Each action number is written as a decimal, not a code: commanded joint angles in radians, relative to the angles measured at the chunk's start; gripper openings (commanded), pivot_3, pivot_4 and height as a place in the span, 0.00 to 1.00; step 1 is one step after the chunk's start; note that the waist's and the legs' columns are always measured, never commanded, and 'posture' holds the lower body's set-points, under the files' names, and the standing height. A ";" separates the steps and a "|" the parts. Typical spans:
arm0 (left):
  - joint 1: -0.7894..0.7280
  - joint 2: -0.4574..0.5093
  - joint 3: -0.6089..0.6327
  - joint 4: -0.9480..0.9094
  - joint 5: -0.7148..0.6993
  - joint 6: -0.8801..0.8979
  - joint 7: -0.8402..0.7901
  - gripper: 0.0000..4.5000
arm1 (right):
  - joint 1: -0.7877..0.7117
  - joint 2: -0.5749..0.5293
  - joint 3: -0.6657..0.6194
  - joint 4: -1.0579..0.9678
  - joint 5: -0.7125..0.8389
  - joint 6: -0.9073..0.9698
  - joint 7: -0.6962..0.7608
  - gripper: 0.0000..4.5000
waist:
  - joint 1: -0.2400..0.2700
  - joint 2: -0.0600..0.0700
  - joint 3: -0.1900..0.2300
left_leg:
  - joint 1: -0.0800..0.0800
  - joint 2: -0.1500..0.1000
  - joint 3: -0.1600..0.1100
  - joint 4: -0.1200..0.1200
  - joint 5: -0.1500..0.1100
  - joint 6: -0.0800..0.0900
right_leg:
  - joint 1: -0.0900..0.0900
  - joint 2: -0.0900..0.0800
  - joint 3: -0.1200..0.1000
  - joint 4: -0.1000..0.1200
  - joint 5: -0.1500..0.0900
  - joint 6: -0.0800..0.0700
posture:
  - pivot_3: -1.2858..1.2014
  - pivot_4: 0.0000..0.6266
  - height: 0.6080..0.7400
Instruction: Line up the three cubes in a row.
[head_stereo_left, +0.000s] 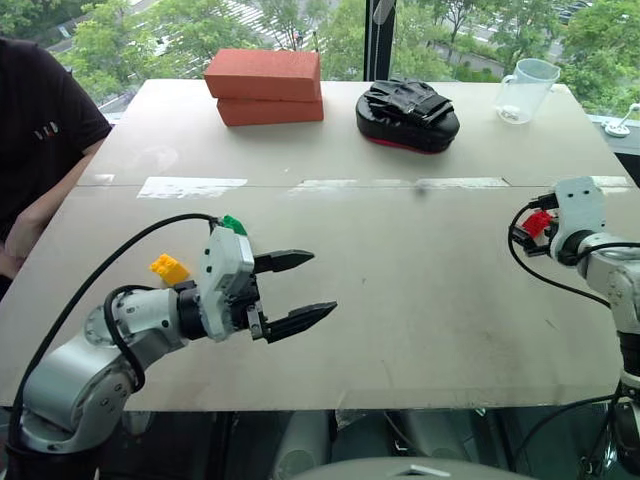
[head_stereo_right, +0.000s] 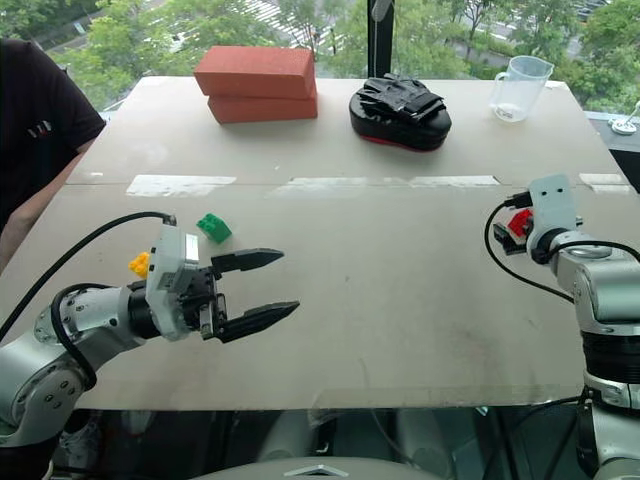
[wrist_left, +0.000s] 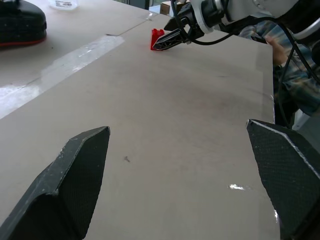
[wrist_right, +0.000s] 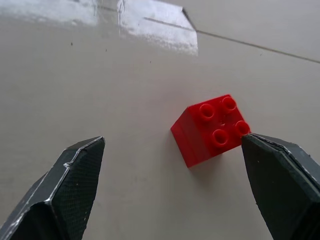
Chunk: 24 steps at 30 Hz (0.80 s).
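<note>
Because the red cube (wrist_right: 210, 129) sat apart from the green cube (head_stereo_right: 213, 227) and yellow cube (head_stereo_right: 140, 264), the right end effector (wrist_right: 170, 165) was spread wide around it, nothing grasped, the left end effector (head_stereo_right: 256, 290) likewise released above the counter (head_stereo_right: 400, 290).

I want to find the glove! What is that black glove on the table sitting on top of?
The glove lies on a black pad with a red bottom edge. The pad's top under the glove is hidden.

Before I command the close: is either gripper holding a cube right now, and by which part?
Nothing is held. The right gripper is open around the red cube; the left gripper is open over bare table.
</note>
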 joint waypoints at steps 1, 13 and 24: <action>-0.012 0.020 0.021 -0.027 -0.033 -0.001 -0.019 1.00 | -0.070 -0.066 0.017 0.090 -0.040 -0.092 0.096 1.00 | 0.000 0.000 0.000 | 0.000 0.000 0.000 0.000 0.000 0.000 | 0.000 0.000 0.000 0.000 0.000 0.000 | 0.52 0.24 0.98; -0.018 0.018 0.024 -0.041 -0.065 -0.008 -0.015 1.00 | -0.355 -0.077 0.196 0.569 -0.184 -0.253 0.329 1.00 | -0.003 0.000 0.000 | 0.000 0.000 0.001 0.000 0.000 0.000 | -0.001 0.000 0.000 0.001 0.000 0.000 | 0.52 0.24 0.98; -0.003 0.020 0.029 -0.064 -0.086 0.005 0.039 1.00 | -0.401 -0.088 0.240 0.644 -0.259 -0.235 0.435 0.81 | -0.001 0.000 0.000 | -0.001 0.000 0.000 0.000 0.000 -0.001 | -0.002 0.000 0.000 0.001 0.000 0.000 | 0.52 0.24 0.98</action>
